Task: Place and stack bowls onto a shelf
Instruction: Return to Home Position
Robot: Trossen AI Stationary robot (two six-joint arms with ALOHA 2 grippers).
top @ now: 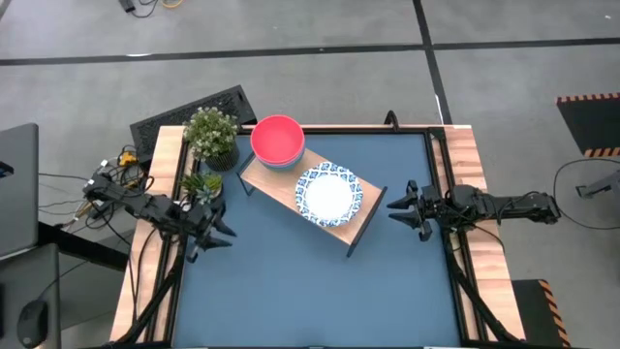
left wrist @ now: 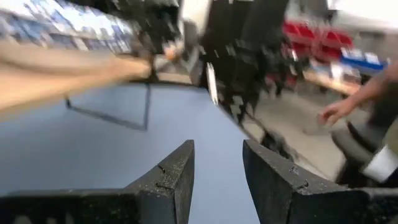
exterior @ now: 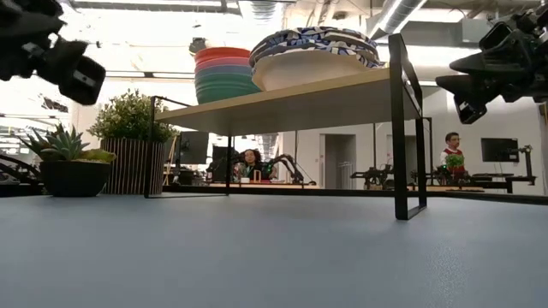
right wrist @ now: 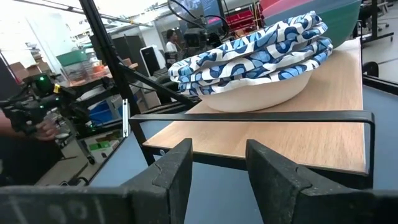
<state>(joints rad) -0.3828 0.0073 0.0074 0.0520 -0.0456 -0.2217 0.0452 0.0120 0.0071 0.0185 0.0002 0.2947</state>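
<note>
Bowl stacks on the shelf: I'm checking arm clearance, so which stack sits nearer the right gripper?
The blue-rimmed white stack; the pink-topped stack is farther from the right gripper.

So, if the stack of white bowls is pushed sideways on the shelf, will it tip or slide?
Probably slides as one: the white bowls nest closely, low and wide. The shelf wood looks smooth, so little grip.

Mid-frame on the bench (top: 291,291), the shelf (top: 278,184) holds a pink-topped stack (top: 277,141) upper left of a three-bowl stack (top: 328,193), with plants (top: 211,133) further left.

Leafy plant (top: 211,131), succulent (top: 201,183), blue tabletop (top: 310,286)
</note>
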